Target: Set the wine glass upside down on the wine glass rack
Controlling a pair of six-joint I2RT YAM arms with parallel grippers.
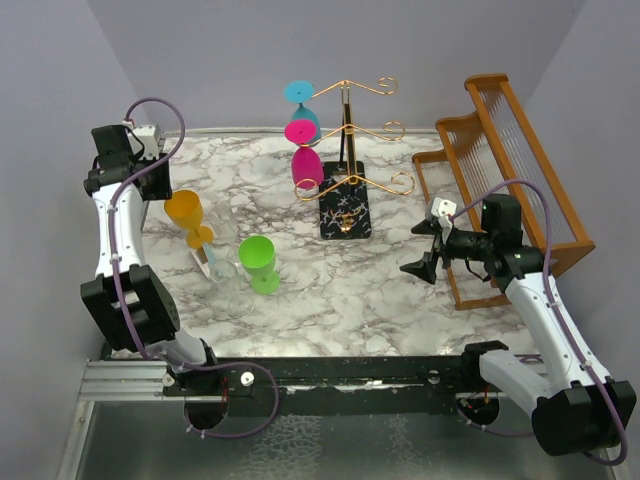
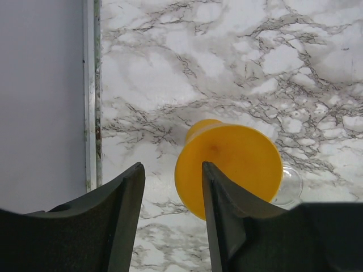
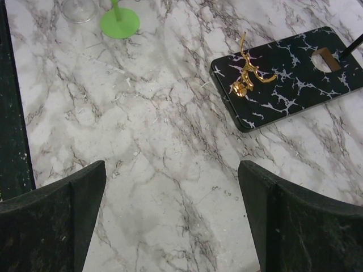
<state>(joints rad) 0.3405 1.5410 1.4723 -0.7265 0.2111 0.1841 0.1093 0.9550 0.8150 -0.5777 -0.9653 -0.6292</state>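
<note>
Left gripper poised above the orange wine glass.
Its jaws are apart and empty, seemingly lining up a grasp; foot or rim uppermost is hard to tell. The wine glass rack, upper centre overhead, has its right scrolls free. The right gripper hangs wide open, clear of it.

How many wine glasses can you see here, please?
6. Blue glass and pink glass hang on the rack; orange glass, green glass and two faint clear glasses sit on the table, left. None seems hidden.
</note>
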